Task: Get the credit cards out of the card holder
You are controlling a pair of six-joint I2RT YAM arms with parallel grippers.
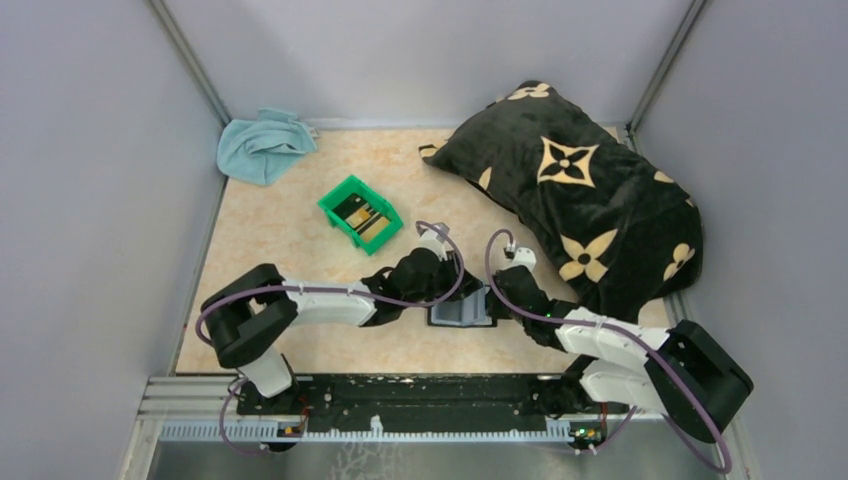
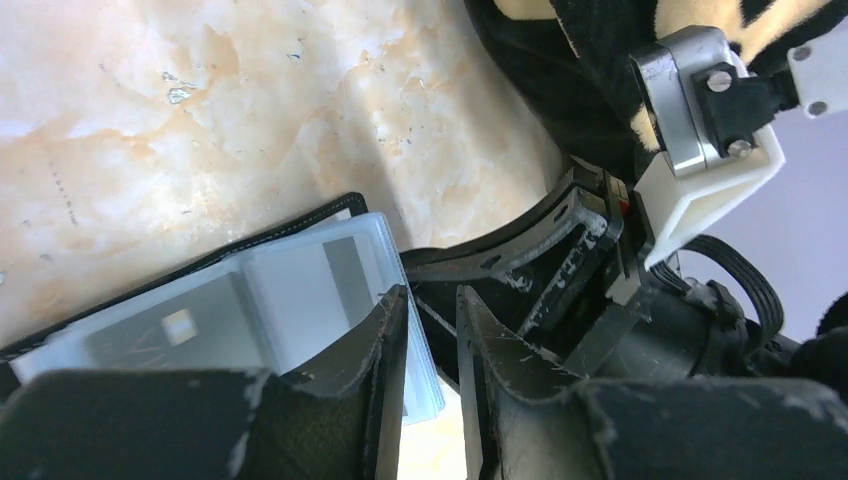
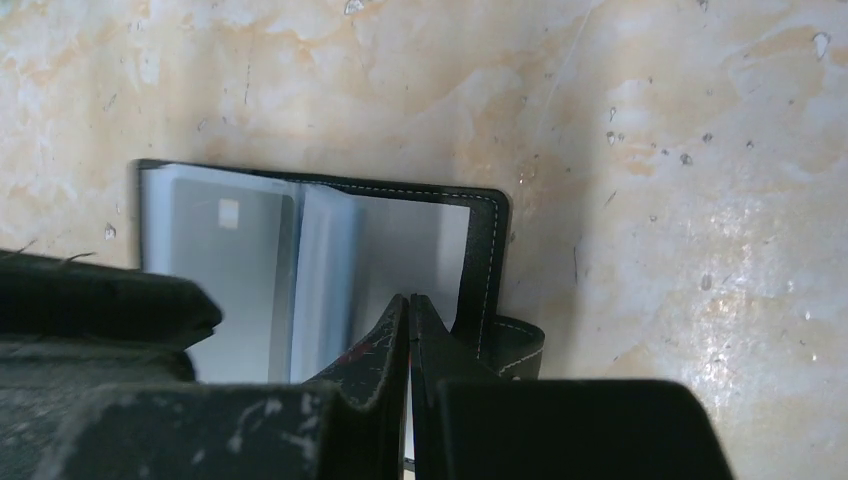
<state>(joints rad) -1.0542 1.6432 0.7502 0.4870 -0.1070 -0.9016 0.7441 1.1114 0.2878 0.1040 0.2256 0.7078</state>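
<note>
**1. Position of the task items**
The card holder (image 1: 462, 310) lies open and flat on the surface (image 1: 260, 230), close to the near edge and directly between my 2 grippers. Its clear sleeves face up. At least 1 of the credit cards (image 3: 230, 255), grey with a pale chip square, sits inside a sleeve. Dark cards with gold markings lie in the green bin (image 1: 344, 228), well apart from the holder toward the far left.

**2. Right gripper**
The fingers of my right gripper (image 3: 409, 315) are pressed together with nothing between them. The tip sits over the holder's inner panel, beside the stitched edge. I cannot tell whether it touches. I judge this to be a hold-down that keeps the cover from sliding or folding shut while the other arm works.

**3. Left gripper**
The fingers of my left gripper (image 2: 432, 300) are narrowly spread. A corner of clear sleeve lies in the gap, and I cannot tell whether either finger presses on it. I judge that the narrow spread suits a thin card edge.

**4. Surface and room**
The surface is marbled beige with glossy patches. A black pillow (image 1: 590, 190) with tan flower motifs fills the far right, near my right arm. A pale blue cloth (image 1: 262, 145) lies crumpled in the far left corner. Plain grey walls (image 1: 90, 200) close 3 sides.
</note>
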